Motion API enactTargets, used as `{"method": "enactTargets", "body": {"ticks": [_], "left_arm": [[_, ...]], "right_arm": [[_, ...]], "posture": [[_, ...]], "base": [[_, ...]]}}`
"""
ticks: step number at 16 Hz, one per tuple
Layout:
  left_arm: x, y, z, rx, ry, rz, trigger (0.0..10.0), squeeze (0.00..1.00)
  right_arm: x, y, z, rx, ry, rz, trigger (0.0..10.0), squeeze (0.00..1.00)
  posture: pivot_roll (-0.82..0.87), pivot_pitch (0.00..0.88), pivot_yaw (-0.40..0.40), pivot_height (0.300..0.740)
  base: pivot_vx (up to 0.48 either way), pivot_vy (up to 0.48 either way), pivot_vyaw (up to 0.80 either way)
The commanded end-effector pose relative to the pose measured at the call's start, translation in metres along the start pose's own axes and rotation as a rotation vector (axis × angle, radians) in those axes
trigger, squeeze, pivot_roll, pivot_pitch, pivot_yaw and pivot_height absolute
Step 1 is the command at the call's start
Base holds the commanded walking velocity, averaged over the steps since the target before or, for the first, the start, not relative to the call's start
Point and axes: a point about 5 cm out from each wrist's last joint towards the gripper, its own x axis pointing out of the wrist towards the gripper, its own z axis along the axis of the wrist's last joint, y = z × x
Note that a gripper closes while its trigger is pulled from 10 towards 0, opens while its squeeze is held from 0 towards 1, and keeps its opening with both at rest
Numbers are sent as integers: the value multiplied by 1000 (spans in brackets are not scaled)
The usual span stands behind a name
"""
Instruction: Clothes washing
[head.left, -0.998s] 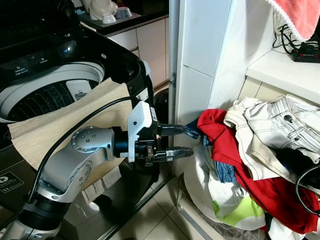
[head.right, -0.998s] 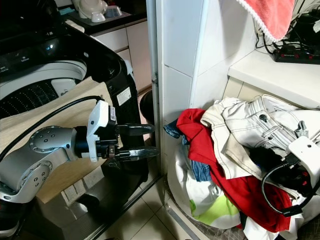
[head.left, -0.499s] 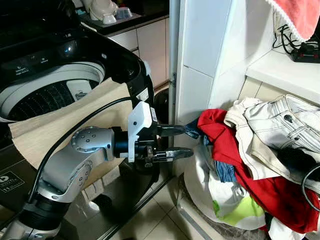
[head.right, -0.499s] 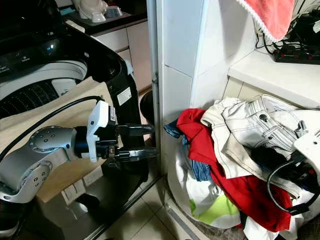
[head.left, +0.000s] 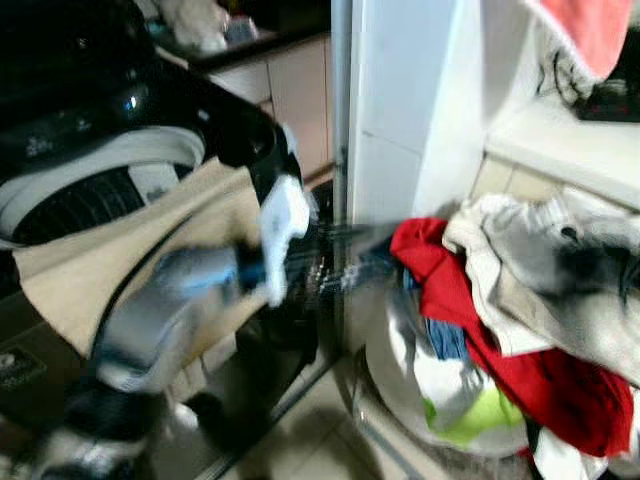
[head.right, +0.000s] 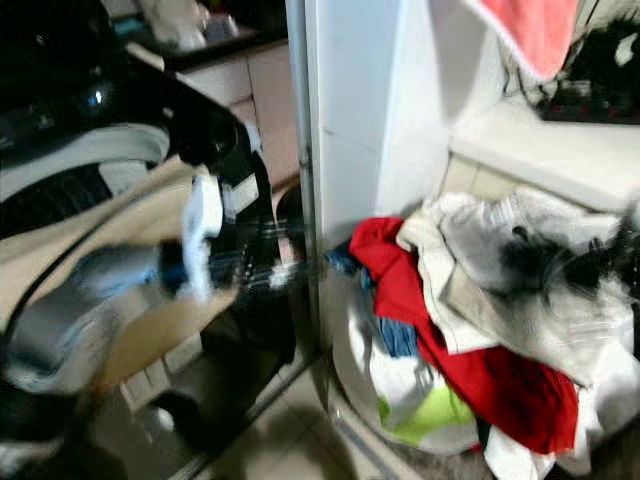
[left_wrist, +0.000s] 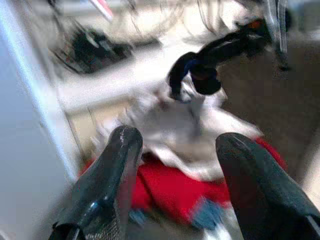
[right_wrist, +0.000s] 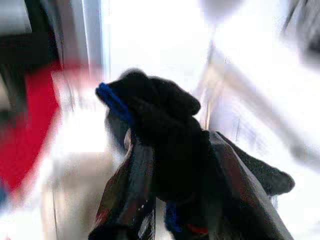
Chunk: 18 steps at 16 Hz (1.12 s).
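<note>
A heap of laundry lies at the right, with a red garment (head.left: 450, 290) under pale trousers (head.left: 530, 240). My left gripper (head.left: 350, 262) reaches toward the heap's left edge; in the left wrist view it (left_wrist: 178, 137) stands open with nothing between its fingers (left_wrist: 107, 185). In the right wrist view my right gripper (right_wrist: 175, 155) is shut on a black garment (right_wrist: 160, 125) with a blue trim. That black garment (head.left: 590, 265) shows blurred above the pale trousers. The washing machine (head.left: 100, 170) stands open at the left, a beige cloth (head.left: 90, 250) draped over its rim.
A white wall corner (head.left: 400, 110) stands between the machine and the heap. A white shelf (head.left: 570, 140) with dark cables runs above the heap, and a pink towel (head.left: 590, 30) hangs over it. Tiled floor (head.left: 320, 430) shows in front.
The whole picture has gone blurred, so the camera is moving. The black garment now stands up over the pale trousers, held in my right gripper. My left gripper stays open near the heap.
</note>
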Motion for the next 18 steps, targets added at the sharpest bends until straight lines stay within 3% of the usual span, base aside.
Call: {"method": "enactTargets", "body": {"ticks": [1,2,3,6,7,9,15,16,18], "left_arm": [[-1,10,7,7,-33,76,10000,1000],[3,10,10,-2,-48,78,10000,1000],[12,7,12,-21,-74,56,10000,1000],[24,5,14,-49,-106,49,10000,1000],[25,5,14,-52,-109,56,10000,1000],[29,5,12,-51,-107,66,10000,1000],[27,9,16,-26,-141,118,10000,1000],[27,8,16,-26,-145,112,10000,0],[27,7,15,-24,-143,110,10000,0]], "right_arm": [[8,8,9,88,-96,12,0,0],[13,13,14,125,-146,25,0,0],[29,32,29,228,-288,102,0,0],[48,63,49,399,-441,254,0,0],[53,73,53,433,-463,294,0,0],[64,108,67,497,-495,441,0,0],[72,143,71,515,-457,560,0,0],[72,151,72,524,-443,585,0,0],[71,154,73,525,-437,597,0,0]], "posture": [[-121,0,64,740],[-121,0,64,740],[-119,0,63,740],[-118,0,61,740],[-118,0,60,740],[-117,0,57,740],[-109,0,42,740],[-107,0,39,740],[-107,0,39,740]], "base": [[0,0,0],[0,0,0],[0,0,0],[0,0,0],[0,0,0],[0,0,0],[0,0,0],[0,0,0],[0,0,0]]}}
